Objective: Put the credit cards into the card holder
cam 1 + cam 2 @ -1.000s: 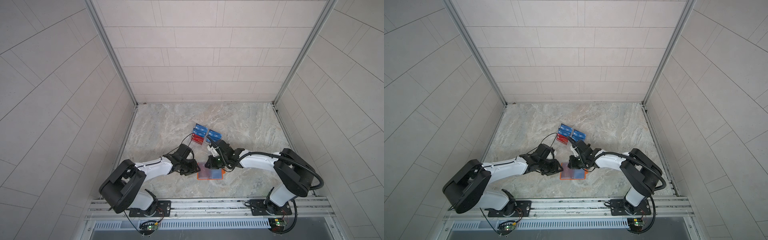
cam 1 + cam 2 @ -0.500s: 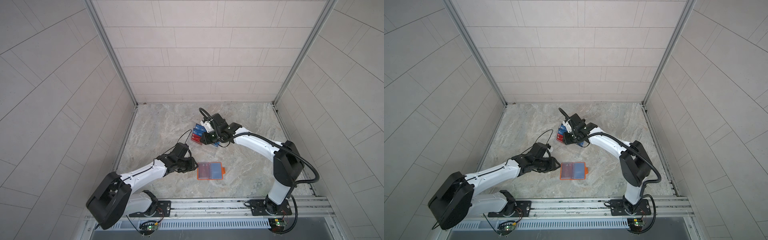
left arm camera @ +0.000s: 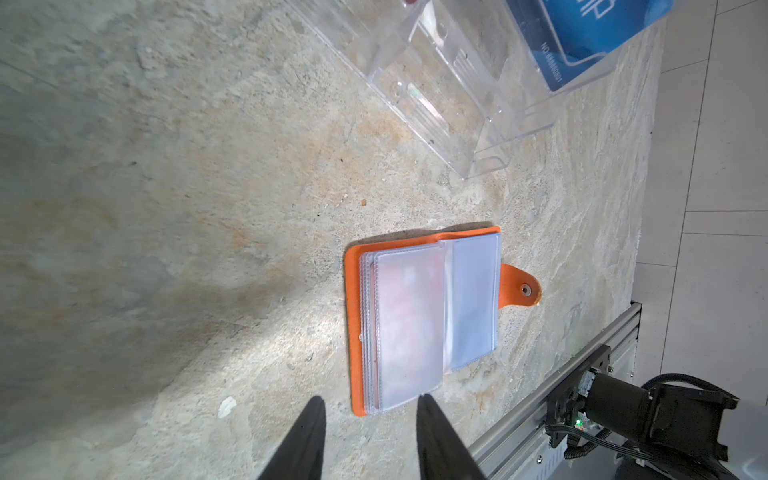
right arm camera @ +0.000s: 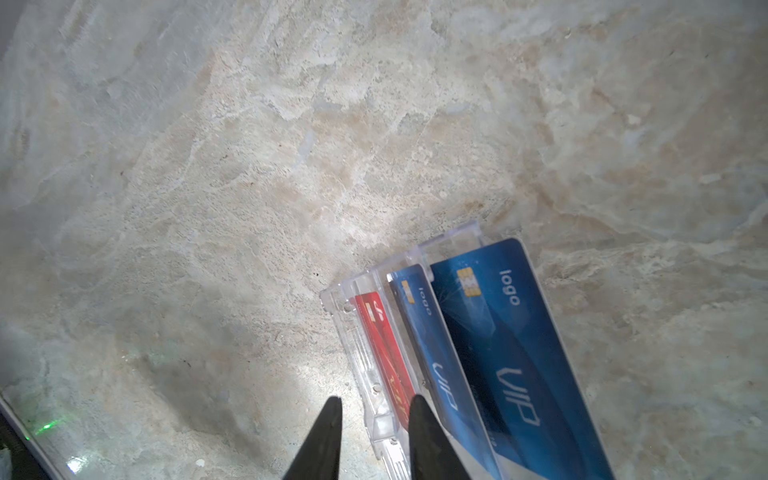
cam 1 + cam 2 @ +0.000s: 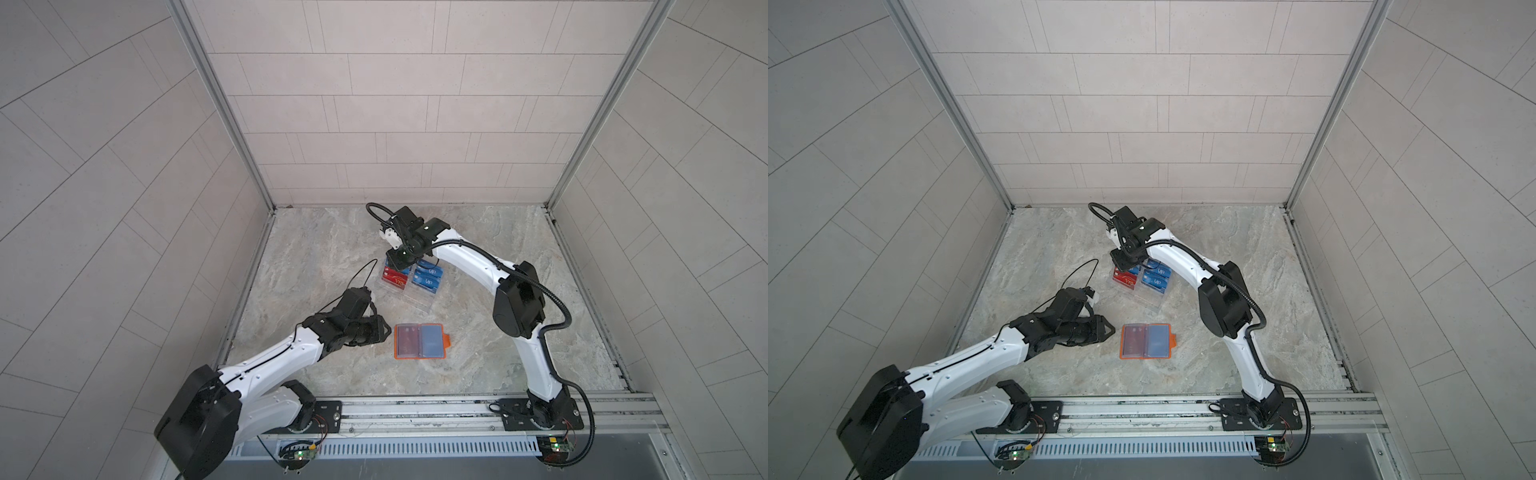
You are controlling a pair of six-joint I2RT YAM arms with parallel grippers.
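Pick-up step, likely: right gripper (image 4: 376,399), jaws narrowly parted and empty, poised over red card (image 4: 382,345) in clear rack (image 4: 453,239); card holder (image 3: 353,311) lies open on the table near half-open, empty left gripper (image 3: 370,398); next needs a pinch on the card's edge.

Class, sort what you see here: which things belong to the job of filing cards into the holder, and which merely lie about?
Belongs to the job:
- red card
- blue cards
- orange card holder, lying open

Just lying about:
- clear racks, which only store the cards
- white scrap
- front rail
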